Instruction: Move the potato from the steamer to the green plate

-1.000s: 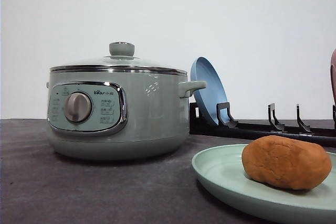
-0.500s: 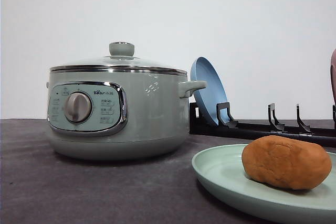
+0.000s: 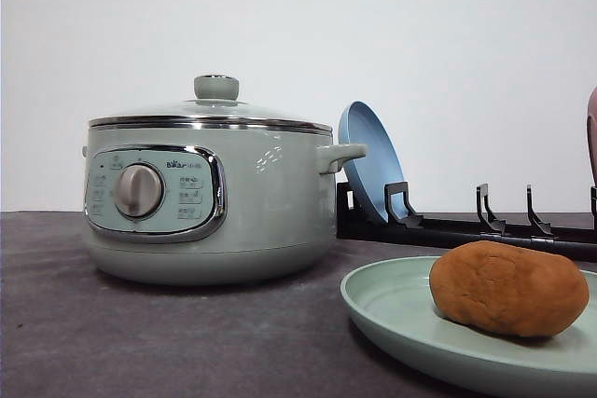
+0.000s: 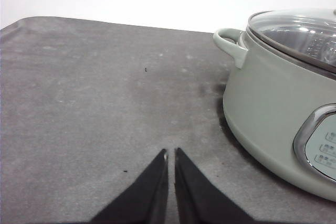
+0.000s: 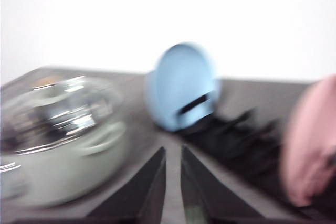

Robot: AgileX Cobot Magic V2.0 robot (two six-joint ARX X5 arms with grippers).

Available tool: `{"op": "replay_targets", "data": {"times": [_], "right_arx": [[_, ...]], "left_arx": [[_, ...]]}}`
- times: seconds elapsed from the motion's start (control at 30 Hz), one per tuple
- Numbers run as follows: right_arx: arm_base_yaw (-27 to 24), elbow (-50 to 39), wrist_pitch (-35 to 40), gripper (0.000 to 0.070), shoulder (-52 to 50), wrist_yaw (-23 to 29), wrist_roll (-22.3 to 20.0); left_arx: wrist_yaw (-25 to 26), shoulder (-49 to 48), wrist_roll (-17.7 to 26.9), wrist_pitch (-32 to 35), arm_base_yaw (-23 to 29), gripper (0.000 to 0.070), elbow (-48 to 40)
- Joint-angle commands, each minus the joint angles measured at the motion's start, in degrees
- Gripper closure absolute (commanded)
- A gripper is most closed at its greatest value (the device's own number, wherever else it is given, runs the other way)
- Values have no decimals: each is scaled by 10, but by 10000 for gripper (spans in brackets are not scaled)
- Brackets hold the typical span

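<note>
Your potato [image 3: 508, 288] lies on the green plate [image 3: 392, 309] at the near right of the table [image 3: 140, 342], resting on its side toward the plate's right part. The steamer [image 3: 210, 198] stands to the left of the plate and farther back, apart from it, with its glass lid [image 3: 213, 111] seated on top and the silver dial [image 3: 138, 190] facing you.

Behind the plate, a black dish rack [image 3: 466, 226] runs along the far right, and a blue plate [image 3: 373, 170] stands tilted on edge in its leftmost slot, just beside the steamer's right handle. A pink object [image 3: 591, 132] shows at the far right edge of the rack.

Your left gripper [image 4: 171, 153] hangs over bare table to the left of the steamer [image 4: 283, 103], its fingers nearly together with only a thin slit between them and nothing held. Your right gripper [image 5: 173, 153] is seen in a blurred view, above the table between the steamer [image 5: 63, 140] and the rack, facing the blue plate [image 5: 181, 85]; its fingers stand close with a narrow gap, empty.
</note>
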Motion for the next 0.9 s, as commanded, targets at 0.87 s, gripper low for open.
{"op": "replay_targets", "data": {"times": [0.87], "right_arx": [[-22, -311, 162, 688, -109, 148, -58]], "left_arx": [[-2, -1, 7, 10, 0, 683, -12]]}}
